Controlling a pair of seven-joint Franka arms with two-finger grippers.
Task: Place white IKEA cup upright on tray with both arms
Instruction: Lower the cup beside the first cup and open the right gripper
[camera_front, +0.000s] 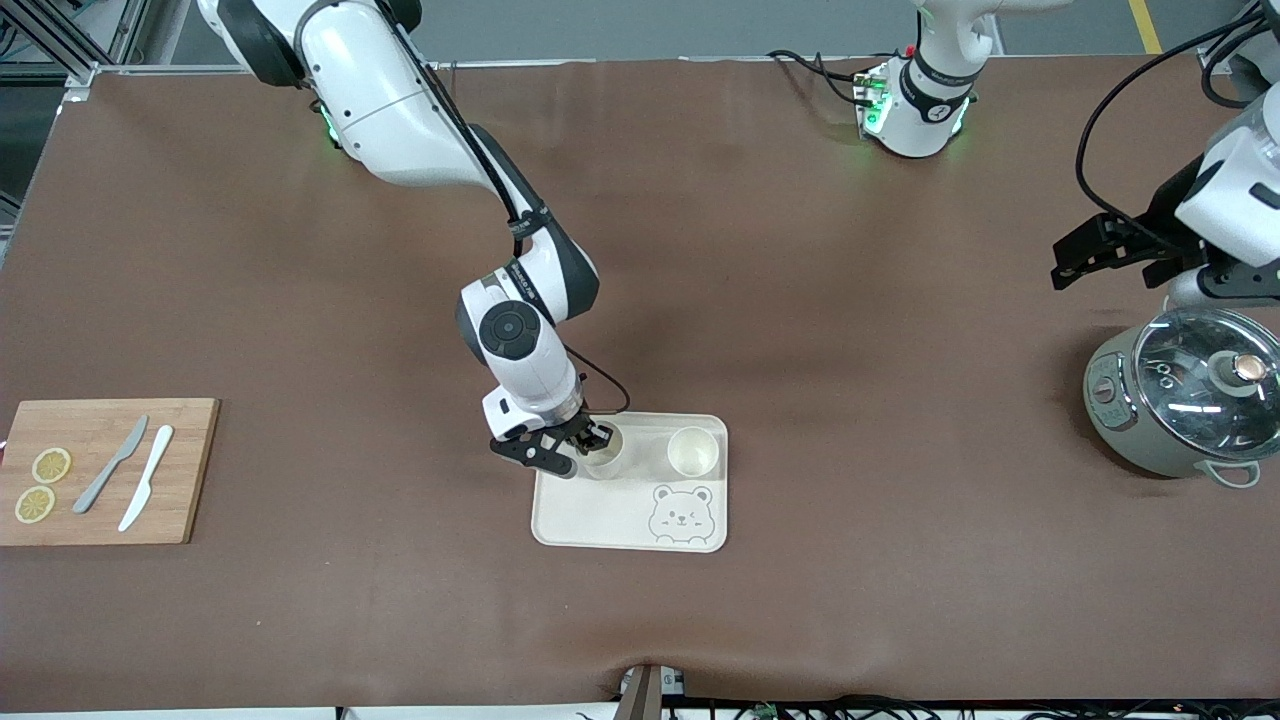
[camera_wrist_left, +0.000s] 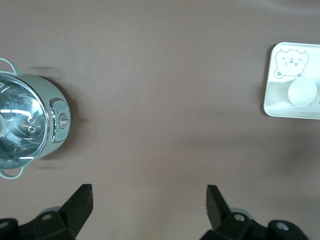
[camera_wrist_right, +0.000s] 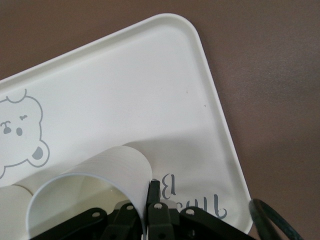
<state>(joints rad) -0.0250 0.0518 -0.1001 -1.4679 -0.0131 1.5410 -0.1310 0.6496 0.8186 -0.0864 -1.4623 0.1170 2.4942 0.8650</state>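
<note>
White cup stands upright on the bear tray, right pincer pinching its rim beside 1 placed cup; release remains. Left pincer moves, wide open, near the cooker.

**Lettering on the tray, and little else**

The cream-white rectangular plastic tray with rounded corners carries grey cursive lettering along one edge. In the right wrist view only part of it can be seen: a capital "B" and a few slanted strokes beside it (the rest is covered by a white cup and cannot be read). The same tray bears a grey line drawing of a winking bear. No other text, label or number is legible in any view.
</note>
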